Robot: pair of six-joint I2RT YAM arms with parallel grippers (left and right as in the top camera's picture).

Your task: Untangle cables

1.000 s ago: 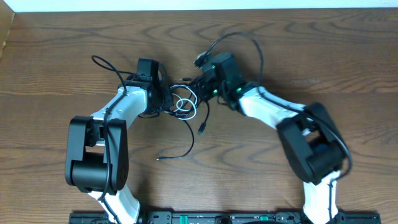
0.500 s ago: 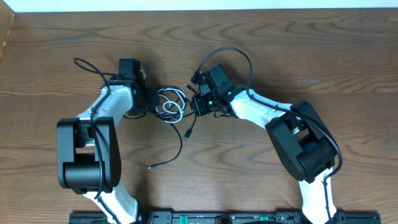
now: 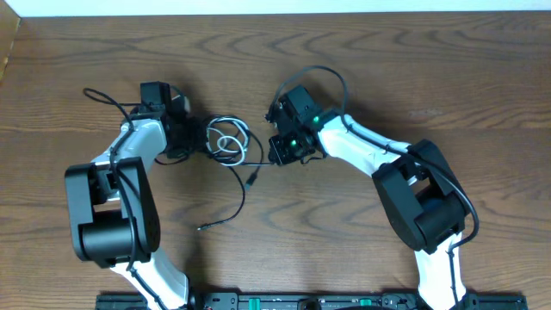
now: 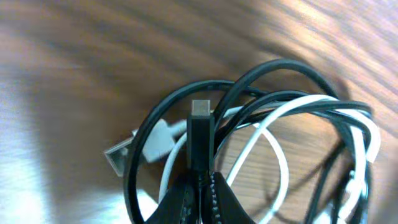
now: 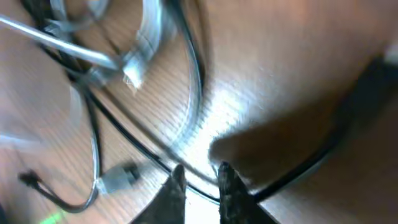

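We see the white cable (image 3: 228,143) coiled between both sets of jaws, beside the left gripper (image 3: 200,139). The black cable (image 3: 242,195) trails from the coil, passing the right gripper (image 3: 274,157)

Right wrist view's all smeared, the thin white cord (image 5: 152,25) there is just a streak. Left wrist view's bottom edge chops off loops of the thin black cord (image 4: 280,63).

The table (image 3: 387,69) was brown with darker wavy wood grain. On the table, the black cable (image 3: 242,191) and white cable (image 3: 229,143) were plain. The left arm (image 3: 138,142) and right arm (image 3: 357,148) were white and black; a green light (image 3: 316,119) showed on the latter.
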